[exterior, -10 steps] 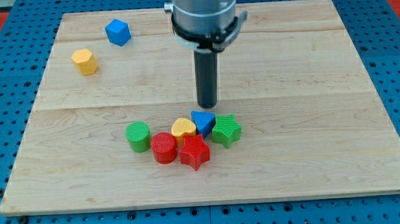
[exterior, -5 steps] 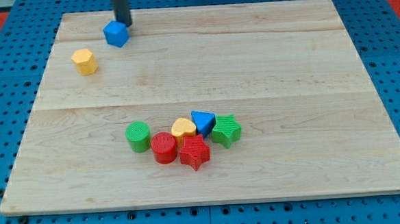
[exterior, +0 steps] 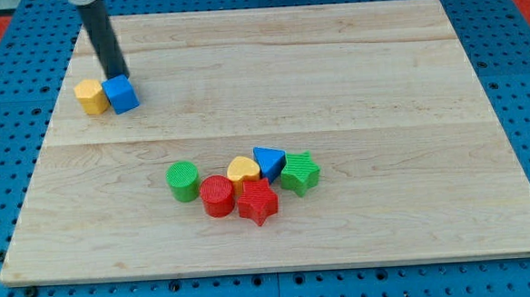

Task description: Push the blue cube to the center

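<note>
The blue cube [exterior: 121,93] sits near the board's left edge, in the upper left of the view, touching a yellow hexagonal block [exterior: 90,97] on its left. My tip [exterior: 114,74] is right at the cube's top side, touching it or nearly so. The rod rises from there toward the view's top.
A cluster lies below the board's middle: a green cylinder [exterior: 183,181], a red cylinder [exterior: 217,195], a yellow heart [exterior: 243,171], a blue triangle [exterior: 268,160], a red star [exterior: 258,202] and a green star [exterior: 300,173]. The wooden board [exterior: 409,114] lies on a blue pegboard.
My tip went from the board's middle to the top left, then pushed the blue cube down and left against the yellow block, which shifted left and down. The cluster did not move.
</note>
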`<state>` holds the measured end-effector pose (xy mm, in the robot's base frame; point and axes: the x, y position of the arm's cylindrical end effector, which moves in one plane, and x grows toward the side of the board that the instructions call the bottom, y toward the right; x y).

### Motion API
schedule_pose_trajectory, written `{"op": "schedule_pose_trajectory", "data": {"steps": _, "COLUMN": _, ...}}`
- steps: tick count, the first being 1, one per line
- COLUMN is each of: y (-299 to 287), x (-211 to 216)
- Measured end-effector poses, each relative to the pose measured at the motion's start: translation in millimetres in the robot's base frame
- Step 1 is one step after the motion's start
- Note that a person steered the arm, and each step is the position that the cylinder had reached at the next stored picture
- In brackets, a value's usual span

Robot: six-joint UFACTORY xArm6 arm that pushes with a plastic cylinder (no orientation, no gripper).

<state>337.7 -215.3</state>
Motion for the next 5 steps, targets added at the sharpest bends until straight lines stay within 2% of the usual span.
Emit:
{"op": "schedule_pose_trajectory", "data": {"steps": 1, "y": -6.6, "x": 37.3}}
{"op": "schedule_pose_trajectory", "data": {"steps": 3, "y": 82.2, "x": 93.2}}
{"op": "schedule_pose_trajectory", "data": {"steps": 4, "y": 119.5, "x": 97.5}}
{"op": "schedule_pose_trajectory", "data": {"steps": 5, "y": 99.4, "x": 78.9}}
